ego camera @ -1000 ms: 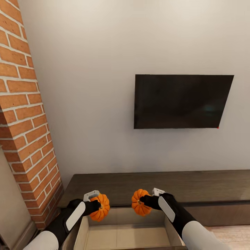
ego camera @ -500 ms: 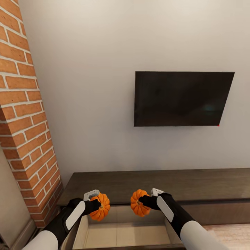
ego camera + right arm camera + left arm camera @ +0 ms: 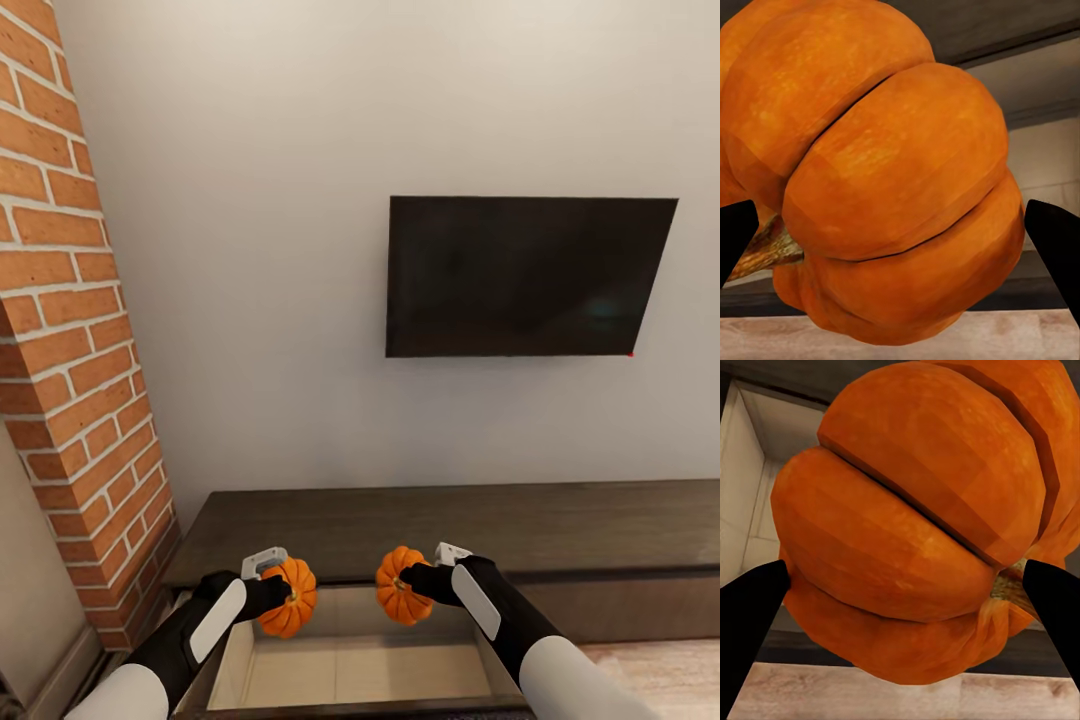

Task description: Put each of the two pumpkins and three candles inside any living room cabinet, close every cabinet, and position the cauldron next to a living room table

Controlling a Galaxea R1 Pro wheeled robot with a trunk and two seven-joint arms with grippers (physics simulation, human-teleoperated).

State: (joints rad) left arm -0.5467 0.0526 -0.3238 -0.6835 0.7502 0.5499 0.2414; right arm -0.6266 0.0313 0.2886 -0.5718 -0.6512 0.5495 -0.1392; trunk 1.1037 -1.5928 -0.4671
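Holding one pumpkin apiece, both arms reach forward over the open drawer (image 3: 350, 670) of the long dark cabinet (image 3: 450, 530) that runs along the wall beneath the wall-mounted television (image 3: 525, 275). The left gripper (image 3: 285, 590) is pinched onto the left pumpkin (image 3: 287, 598), and in the left wrist view its two dark fingertips (image 3: 750, 615) press against opposite flanks of the ribbed orange body (image 3: 915, 525), with the stem turned toward one finger. The right gripper (image 3: 410, 580) clamps the right pumpkin (image 3: 400, 584) in the same way, its dark fingers (image 3: 1057, 240) bracketing the fruit (image 3: 885, 172) from either side. The two pumpkins hang side by side and apart from each other, above the back half of the drawer's pale interior and not touching it. This pose seems chosen so that each can simply be lowered and let go inside the drawer walls, without either arm crossing the other. How high the pumpkins sit above the drawer floor is hard to judge, since the head camera looks mostly forward. The pale floor shown under them looks bare, so there should be room for both, and for the candles afterwards. A brick column (image 3: 70, 330) stands just left of the cabinet, close to the left arm, so that side leaves little room to swing.
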